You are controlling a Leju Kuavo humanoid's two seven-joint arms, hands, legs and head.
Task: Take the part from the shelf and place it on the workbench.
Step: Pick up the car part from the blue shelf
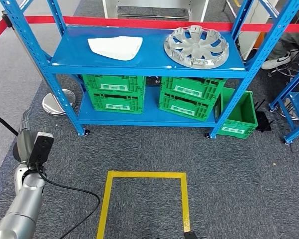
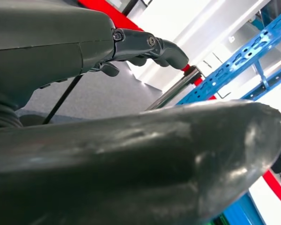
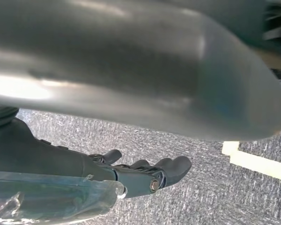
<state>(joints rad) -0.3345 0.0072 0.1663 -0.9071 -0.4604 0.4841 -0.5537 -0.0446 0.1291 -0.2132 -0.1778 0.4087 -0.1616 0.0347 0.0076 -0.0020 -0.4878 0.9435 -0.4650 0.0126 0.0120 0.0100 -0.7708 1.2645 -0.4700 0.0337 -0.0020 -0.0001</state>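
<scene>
On the top level of the blue shelf lie a white curved panel at the left and a silver wheel cover at the right. My left hand hangs low at the left, well short of the shelf and below its top level. In the left wrist view its thumb and straight fingers are apart with nothing between them. My right hand hangs over the grey carpet, and its fingers are stretched out and hold nothing.
Green crates fill the lower shelf, and another green crate stands on the floor at its right. A yellow tape square marks the carpet ahead. Red barrier tape, a round stand base and a second blue rack border the area.
</scene>
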